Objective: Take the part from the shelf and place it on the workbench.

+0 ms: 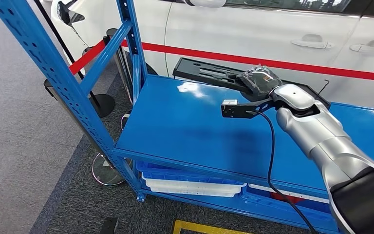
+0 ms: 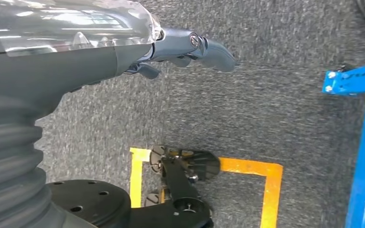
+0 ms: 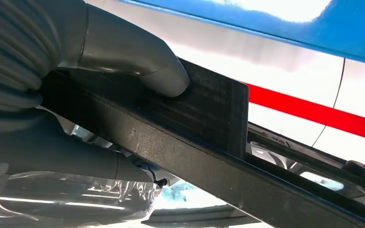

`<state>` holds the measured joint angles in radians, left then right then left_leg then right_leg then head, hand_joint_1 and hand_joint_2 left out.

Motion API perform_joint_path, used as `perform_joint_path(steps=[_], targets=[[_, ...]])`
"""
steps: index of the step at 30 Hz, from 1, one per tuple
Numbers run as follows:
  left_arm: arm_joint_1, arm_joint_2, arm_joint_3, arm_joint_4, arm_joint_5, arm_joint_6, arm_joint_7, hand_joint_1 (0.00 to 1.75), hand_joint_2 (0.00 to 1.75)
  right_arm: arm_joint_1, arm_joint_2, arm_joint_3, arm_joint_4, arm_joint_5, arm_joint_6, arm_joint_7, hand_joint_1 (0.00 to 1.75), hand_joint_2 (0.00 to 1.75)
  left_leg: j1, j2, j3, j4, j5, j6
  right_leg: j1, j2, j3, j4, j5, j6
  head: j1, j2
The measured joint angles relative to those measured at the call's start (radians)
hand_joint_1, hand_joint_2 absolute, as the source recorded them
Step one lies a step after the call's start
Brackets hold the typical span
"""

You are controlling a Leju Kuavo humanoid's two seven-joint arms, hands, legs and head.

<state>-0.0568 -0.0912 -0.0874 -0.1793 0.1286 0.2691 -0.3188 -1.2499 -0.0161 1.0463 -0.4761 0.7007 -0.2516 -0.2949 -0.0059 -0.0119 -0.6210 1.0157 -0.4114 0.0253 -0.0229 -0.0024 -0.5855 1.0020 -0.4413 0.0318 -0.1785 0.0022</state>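
Right robot hand (image 1: pixel 259 78) grips the black part (image 1: pixel 209 72) at the far edge of the blue shelf (image 1: pixel 185 122); thumb (image 3: pixel 142 66) pressed on the part's (image 3: pixel 209 137) flat side, fingers wrapped beneath (plastic film covers the hand). Part is held in the air above the shelf's back edge, beside a white car (image 1: pixel 272 34) behind a red barrier belt. Left robot hand (image 2: pixel 190 50) hangs over grey carpet (image 2: pixel 266 104), fingers loosely curled, holding nothing.
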Motion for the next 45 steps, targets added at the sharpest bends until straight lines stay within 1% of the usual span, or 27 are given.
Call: perform_joint_path(steps=[5,10,17,30,36,42,45], targets=[[0.001,0.000,0.000,0.000,0.001,-0.008,0.004,0.00,1.75,0.016,0.000,0.000,0.006,-0.002,-0.014,0.000,1.75,1.75,0.000,0.000,0.000,0.000,0.000,0.000,0.000,0.000,0.000,0.000,0.000,0.000,0.000,0.000],[0.002,0.000,0.000,0.000,0.000,0.012,0.011,0.00,1.75,0.022,-0.001,0.000,0.007,-0.003,-0.014,0.007,1.75,1.75,0.000,0.000,0.000,0.000,0.000,0.000,0.000,0.000,0.000,0.000,0.000,0.000,0.000,0.000],[0.003,0.000,0.000,0.000,-0.001,0.013,0.012,0.00,1.75,0.024,-0.007,0.000,0.006,-0.003,-0.017,0.010,1.75,1.75,0.000,0.000,0.000,0.000,0.000,0.000,0.000,0.000,0.000,0.000,0.000,0.000,0.000,0.000],[0.004,0.000,0.000,0.000,0.000,0.022,0.013,0.00,1.75,0.006,-0.015,0.000,0.002,-0.012,-0.003,0.011,1.75,1.75,0.000,0.000,0.000,0.000,0.000,0.000,0.000,0.000,0.000,0.000,0.000,0.000,0.000,0.000],[0.004,0.001,0.000,0.000,-0.004,0.038,-0.006,0.00,1.75,0.004,-0.028,0.000,-0.006,-0.026,0.001,0.010,1.75,1.75,0.000,0.000,0.000,0.001,0.000,0.000,0.000,0.000,0.000,0.000,0.000,0.000,0.000,0.000],[0.001,0.003,-0.021,0.000,-0.041,0.068,0.004,0.00,1.75,0.011,-0.030,0.001,-0.006,-0.026,-0.003,0.016,1.75,1.75,-0.007,0.000,-0.003,0.005,-0.003,0.004,-0.003,0.000,0.000,-0.002,0.001,0.005,0.000,0.000],[0.002,0.005,-0.032,0.000,-0.054,0.083,0.014,0.00,1.75,0.012,-0.030,0.001,-0.006,-0.027,-0.006,0.017,1.75,1.75,-0.010,0.000,-0.004,0.007,-0.003,0.010,-0.006,0.000,0.000,-0.003,0.002,0.012,0.000,0.000]])
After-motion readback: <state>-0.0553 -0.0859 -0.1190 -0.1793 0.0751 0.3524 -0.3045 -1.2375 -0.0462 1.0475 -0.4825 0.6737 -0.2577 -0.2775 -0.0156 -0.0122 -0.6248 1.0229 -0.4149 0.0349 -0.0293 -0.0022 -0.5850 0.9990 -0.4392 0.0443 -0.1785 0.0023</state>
